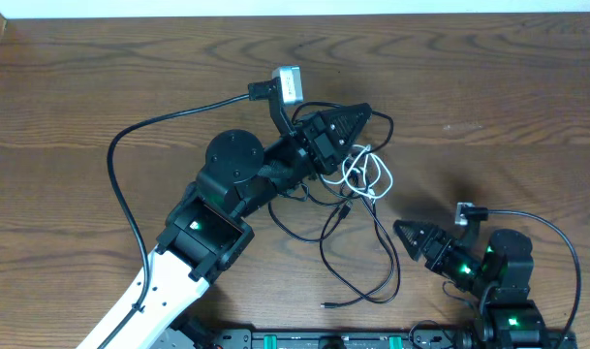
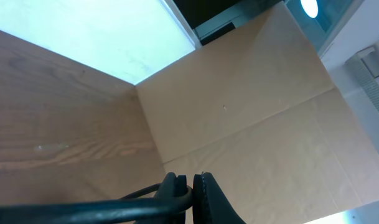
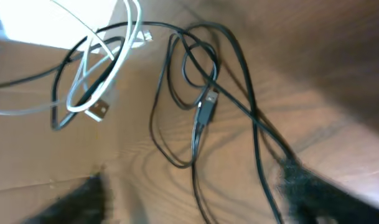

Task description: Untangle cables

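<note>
The cables lie tangled mid-table: thin black cords (image 1: pixel 357 257) in loose loops and a thin white cord (image 1: pixel 368 176) bunched just under my left gripper. My left gripper (image 1: pixel 364 113) is raised over the tangle's far end and shut on a black cord (image 2: pixel 114 204), which runs out to the left between the jaws (image 2: pixel 194 182). My right gripper (image 1: pixel 401 231) is low, right of the loops, and open. Its blurred fingers frame the black cords (image 3: pixel 195 140) without touching them (image 3: pixel 195 196). The right wrist view also shows the white cord (image 3: pixel 117 59), its USB plug and a black plug end.
A thicker black wire (image 1: pixel 130 165) arcs from the left arm's camera mount across the left of the table. The right arm's own wire (image 1: pixel 556 242) loops at the right. A paper-covered wall (image 2: pixel 270 112) stands behind the table's far edge.
</note>
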